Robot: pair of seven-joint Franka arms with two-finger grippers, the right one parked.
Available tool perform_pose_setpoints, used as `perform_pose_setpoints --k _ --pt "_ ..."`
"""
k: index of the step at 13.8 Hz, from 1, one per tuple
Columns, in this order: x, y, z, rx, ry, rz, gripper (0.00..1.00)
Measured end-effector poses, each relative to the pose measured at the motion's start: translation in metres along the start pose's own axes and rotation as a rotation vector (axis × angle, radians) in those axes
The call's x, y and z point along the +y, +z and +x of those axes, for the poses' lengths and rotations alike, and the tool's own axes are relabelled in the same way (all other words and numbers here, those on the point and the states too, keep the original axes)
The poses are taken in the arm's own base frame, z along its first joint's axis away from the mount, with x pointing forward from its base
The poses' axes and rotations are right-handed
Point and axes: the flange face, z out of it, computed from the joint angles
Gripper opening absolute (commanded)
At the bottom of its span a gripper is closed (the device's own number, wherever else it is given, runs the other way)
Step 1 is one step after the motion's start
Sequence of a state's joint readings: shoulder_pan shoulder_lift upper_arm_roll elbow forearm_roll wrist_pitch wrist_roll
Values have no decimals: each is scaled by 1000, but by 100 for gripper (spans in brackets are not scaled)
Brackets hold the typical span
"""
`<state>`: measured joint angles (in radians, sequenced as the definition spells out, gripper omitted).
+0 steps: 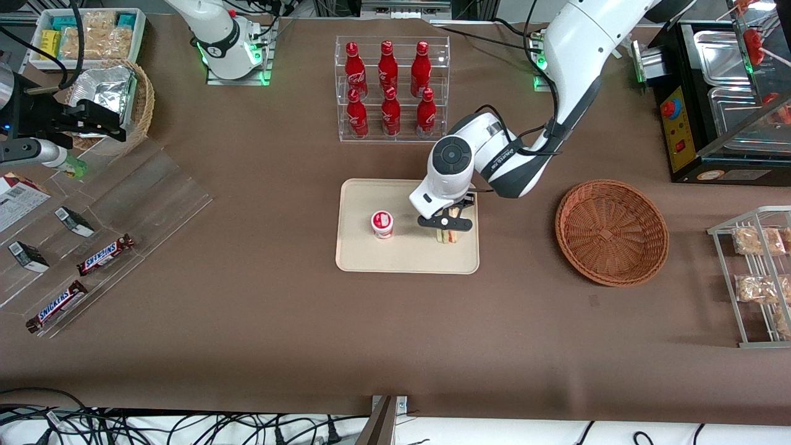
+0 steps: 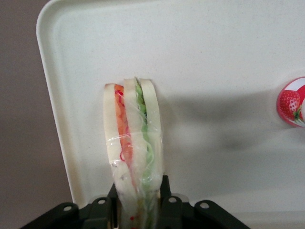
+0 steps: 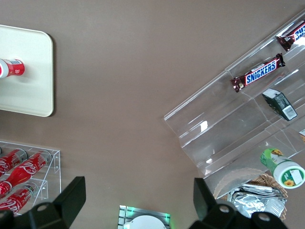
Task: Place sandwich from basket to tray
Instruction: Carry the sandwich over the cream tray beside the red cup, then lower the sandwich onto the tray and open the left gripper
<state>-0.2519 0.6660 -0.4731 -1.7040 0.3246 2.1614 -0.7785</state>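
Observation:
The clear-wrapped sandwich, white bread with red and green filling, stands on edge on the cream tray, and my gripper is shut on it from both sides. In the front view the gripper hangs low over the tray with the sandwich just below it, near the tray edge closest to the basket. The reddish-brown wicker basket sits empty on the table toward the working arm's end.
A small red-lidded strawberry cup stands on the tray beside the sandwich. A clear rack of red cola bottles stands farther from the front camera. A wire rack with snack packets lies toward the working arm's end, clear shelves with Snickers bars toward the parked arm's.

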Motion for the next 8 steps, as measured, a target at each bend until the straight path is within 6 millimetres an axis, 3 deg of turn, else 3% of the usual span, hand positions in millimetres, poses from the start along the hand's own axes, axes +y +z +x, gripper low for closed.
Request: perform_pose_setpoints --k 5,7,8 --pt "9 -4 0 48 -50 34 100" --pt "0 -30 16 57 -118 51 100" --pt "-11 -53 28 62 -170 68 100"
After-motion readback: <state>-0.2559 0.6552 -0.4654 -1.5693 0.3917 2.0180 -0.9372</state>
